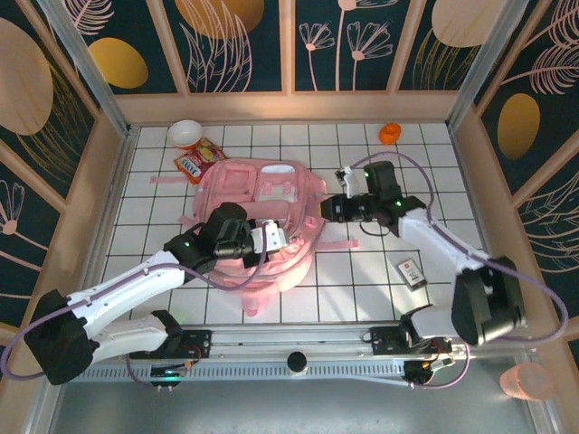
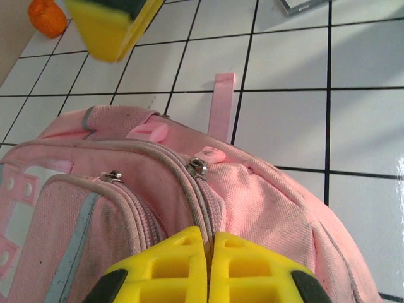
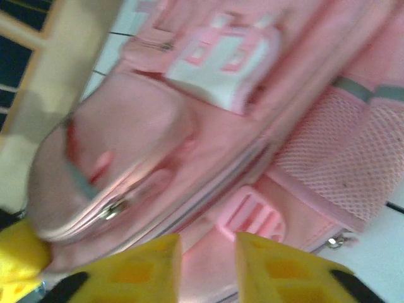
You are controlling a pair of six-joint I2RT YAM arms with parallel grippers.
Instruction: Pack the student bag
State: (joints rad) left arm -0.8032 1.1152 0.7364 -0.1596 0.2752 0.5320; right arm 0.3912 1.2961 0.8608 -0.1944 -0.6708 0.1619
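Lying on table: student bag
Left hand: closed together at bag's zip
Right hand: parted, close over bag

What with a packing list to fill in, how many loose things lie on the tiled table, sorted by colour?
Pink: 1, student bag
White: 1, bowl
Red and yellow: 1, snack packet
Orange: 1, small orange object
Dark with a pale label: 1, flat card-like item
Total: 5
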